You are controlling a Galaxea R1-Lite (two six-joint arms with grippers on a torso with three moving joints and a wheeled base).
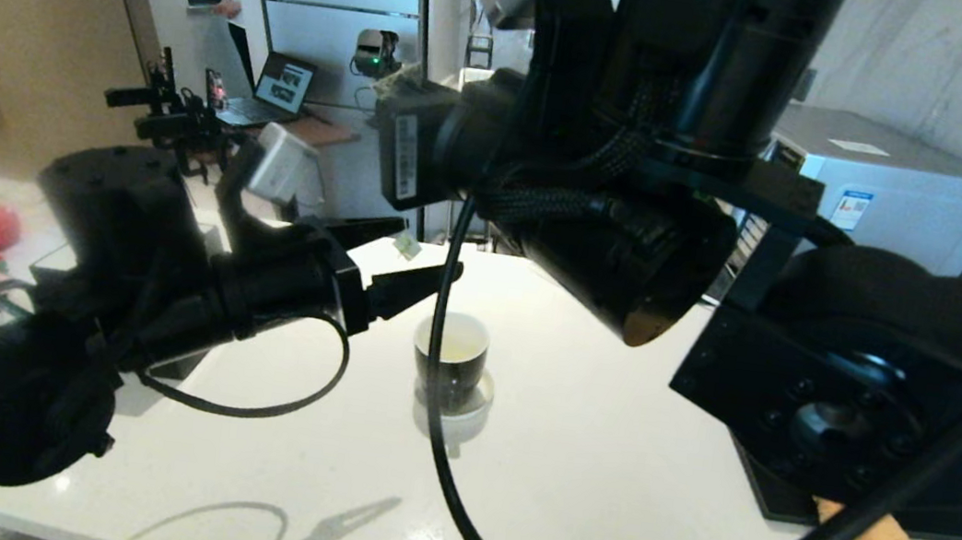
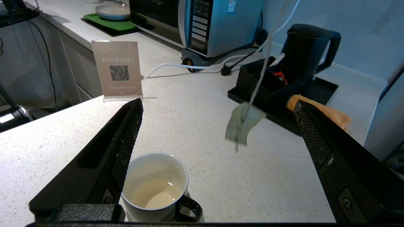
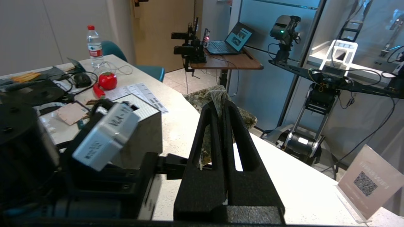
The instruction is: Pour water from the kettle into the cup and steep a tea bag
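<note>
Right gripper (image 3: 222, 108) is raised high, fingers pinched together, probably on the thin white string (image 2: 263, 67), so the small grey-green fabric tea bag (image 2: 243, 121) dangles clear above the counter. It hangs beside the glossy black, white-lined cup (image 2: 155, 186), which holds a little yellowish water (image 2: 155, 194). Left gripper (image 2: 217, 135) is spread wide above and beside the cup, holding nothing. The tall matte black kettle (image 2: 307, 50) is parked behind.

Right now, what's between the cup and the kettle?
Left wrist view: past the cup, the tea bag dangles on its string over bare counter, then a black box stands just before the kettle.
</note>
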